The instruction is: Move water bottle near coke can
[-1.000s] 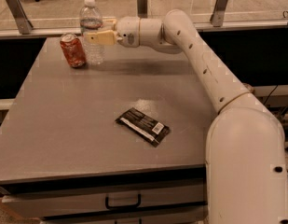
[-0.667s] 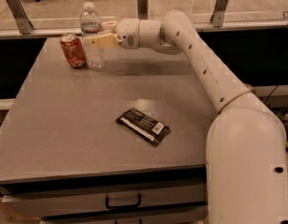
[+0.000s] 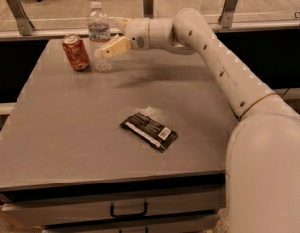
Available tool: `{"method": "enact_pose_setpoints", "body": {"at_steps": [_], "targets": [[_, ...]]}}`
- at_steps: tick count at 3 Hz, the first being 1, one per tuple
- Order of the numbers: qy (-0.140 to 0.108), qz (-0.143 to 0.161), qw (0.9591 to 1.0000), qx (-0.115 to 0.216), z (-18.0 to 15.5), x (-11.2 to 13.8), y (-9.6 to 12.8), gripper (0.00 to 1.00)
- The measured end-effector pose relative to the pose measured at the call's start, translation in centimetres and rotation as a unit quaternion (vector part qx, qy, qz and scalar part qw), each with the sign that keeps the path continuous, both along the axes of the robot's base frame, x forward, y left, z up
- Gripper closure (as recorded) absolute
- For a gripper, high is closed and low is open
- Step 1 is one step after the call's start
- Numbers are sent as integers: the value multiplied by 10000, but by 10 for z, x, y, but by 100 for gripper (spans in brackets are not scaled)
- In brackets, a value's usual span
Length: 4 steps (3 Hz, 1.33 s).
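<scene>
Two things stand side by side near the bench's (image 3: 67, 130) far left corner: coke can (image 3: 75, 52) and water bottle (image 3: 99, 35), the tool (image 3: 108, 36) spread wide around the bottle.

Cream end effector (image 3: 108, 38) at clear water bottle (image 3: 98, 30), beside red coke can (image 3: 75, 53).

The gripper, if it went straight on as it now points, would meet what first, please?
The water bottle, right at the tip of the gripper; the coke can stands just beyond it.
</scene>
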<state>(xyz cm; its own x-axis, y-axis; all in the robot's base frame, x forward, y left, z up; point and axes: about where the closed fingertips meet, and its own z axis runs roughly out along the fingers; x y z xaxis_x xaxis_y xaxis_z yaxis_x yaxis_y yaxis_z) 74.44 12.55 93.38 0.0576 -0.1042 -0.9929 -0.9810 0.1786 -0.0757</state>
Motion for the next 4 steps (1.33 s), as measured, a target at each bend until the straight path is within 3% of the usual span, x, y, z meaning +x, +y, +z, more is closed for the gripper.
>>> {"method": "enact_pose_setpoints", "body": {"at_steps": [1, 2, 3, 4], "targets": [[30, -693, 9976, -31, 5, -1, -46, 0], [70, -1689, 9852, -270, 8, -9, -120, 0], [164, -2442, 9678, -580, 5, -22, -171, 0], [189, -2449, 9675, -603, 3, -24, -169, 0]]}}
